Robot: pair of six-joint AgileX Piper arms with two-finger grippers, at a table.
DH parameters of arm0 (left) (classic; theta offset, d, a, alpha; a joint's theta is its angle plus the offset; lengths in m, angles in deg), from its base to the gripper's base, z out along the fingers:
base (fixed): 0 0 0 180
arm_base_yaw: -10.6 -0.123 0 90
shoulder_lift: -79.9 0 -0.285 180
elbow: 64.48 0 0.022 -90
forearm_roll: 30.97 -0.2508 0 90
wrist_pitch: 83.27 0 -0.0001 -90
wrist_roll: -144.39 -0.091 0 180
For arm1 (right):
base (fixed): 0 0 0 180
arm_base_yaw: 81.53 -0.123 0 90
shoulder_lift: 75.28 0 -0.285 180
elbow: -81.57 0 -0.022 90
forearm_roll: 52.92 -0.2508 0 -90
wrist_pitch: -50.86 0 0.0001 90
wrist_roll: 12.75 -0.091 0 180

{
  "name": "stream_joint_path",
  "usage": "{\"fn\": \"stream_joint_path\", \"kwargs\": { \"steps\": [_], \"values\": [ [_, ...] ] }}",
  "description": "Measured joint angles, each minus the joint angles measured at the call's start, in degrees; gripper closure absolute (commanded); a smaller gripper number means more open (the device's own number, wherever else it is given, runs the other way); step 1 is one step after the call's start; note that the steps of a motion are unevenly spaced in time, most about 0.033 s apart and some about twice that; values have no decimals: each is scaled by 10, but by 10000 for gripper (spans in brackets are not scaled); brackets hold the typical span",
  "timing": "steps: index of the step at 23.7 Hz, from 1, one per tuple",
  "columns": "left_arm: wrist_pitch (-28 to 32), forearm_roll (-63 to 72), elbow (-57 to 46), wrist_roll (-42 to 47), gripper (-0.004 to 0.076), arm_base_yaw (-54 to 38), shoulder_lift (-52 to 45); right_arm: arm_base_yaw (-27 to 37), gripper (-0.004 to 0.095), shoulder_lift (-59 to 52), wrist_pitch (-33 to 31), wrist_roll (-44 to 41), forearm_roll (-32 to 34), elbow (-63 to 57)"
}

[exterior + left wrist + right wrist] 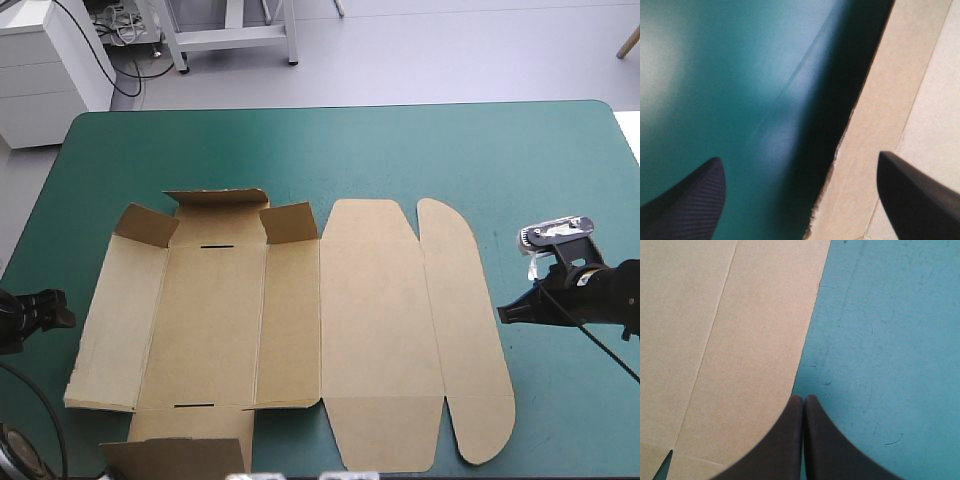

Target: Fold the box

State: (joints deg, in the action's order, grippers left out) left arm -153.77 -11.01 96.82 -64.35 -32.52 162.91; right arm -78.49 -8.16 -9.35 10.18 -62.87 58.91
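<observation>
The brown box [290, 320] is laid almost flat across the teal-green worktop [450, 150], with a few flaps raised on its left part, the left claw [797, 156] held spread at its left edge and the right claw [804, 398] pressed together at its right edge.

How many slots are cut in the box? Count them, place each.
2. One slot lies by the box's far edge, beside the raised flap; the other slot by its near edge, same panel. Raised flaps could hide more.
</observation>
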Motion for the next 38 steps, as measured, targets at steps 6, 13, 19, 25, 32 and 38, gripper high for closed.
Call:
{"fn": "stream_joint_path", "kwargs": {
  "steps": [6, 13, 19, 25, 32, 38],
  "values": [
    [4, 47, -32, -63, 85, 0, 0, 0, 929, 0, 2, 0, 0, 0],
    [11, 87, -85, -138, 85, 0, 6, 0, 929, 0, 2, 0, 0, 0],
    [14, 113, -95, -187, 85, 0, 34, 0, 929, 0, 2, 0, 0, 0],
    [14, 130, -95, -205, 85, 63, 39, 0, 929, 0, 4, 0, 0, 0],
    [14, 122, -96, -184, 86, 86, 40, 0, 929, 0, 4, 0, 0, 0],
    [15, 116, -137, -173, 167, 86, 26, 0, 929, 0, 4, 0, 0, 0]
  ]
}}
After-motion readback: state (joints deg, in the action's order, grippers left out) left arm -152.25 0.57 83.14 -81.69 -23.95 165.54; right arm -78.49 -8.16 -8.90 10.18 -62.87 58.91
